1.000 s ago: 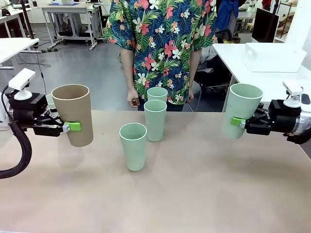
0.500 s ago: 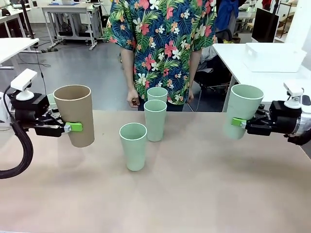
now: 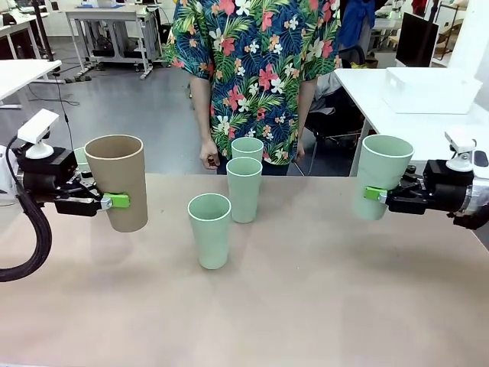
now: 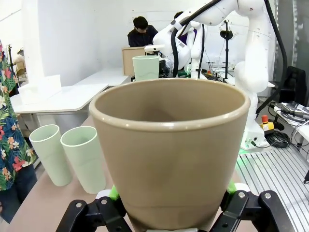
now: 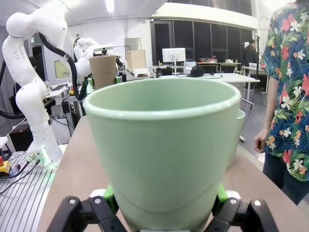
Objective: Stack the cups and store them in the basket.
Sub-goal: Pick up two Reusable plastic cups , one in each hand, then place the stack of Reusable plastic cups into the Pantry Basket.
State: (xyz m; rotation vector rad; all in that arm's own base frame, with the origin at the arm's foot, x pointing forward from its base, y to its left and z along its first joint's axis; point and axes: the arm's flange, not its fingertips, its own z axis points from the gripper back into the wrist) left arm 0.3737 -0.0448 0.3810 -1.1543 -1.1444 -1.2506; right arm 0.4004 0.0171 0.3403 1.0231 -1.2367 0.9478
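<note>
My left gripper (image 3: 114, 200) is shut on the tan brown cup (image 3: 116, 182) and holds it upright above the table's left side. Up close, the tan cup (image 4: 169, 150) sits between my left gripper's (image 4: 171, 191) green pads. My right gripper (image 3: 373, 193) is shut on a mint cup (image 3: 380, 176), held above the right side; the same mint cup (image 5: 161, 150) stands in my right gripper (image 5: 164, 195). Three mint cups stand upright mid-table: a near one (image 3: 209, 229), a middle one (image 3: 244, 189) and a far one (image 3: 247, 147). The white basket (image 3: 432, 90) rests on a side table.
A person in a flowered shirt (image 3: 256, 69) stands at the far edge, hands down beside the far cup. A bit of pale green (image 3: 79, 158) shows behind my left gripper. The white side table (image 3: 367, 92) is at the back right. The near half of the tabletop (image 3: 267, 313) is bare.
My left gripper has barely moved with the tan cup. The right gripper and its mint cup have barely moved. The standing cups are as they were.
</note>
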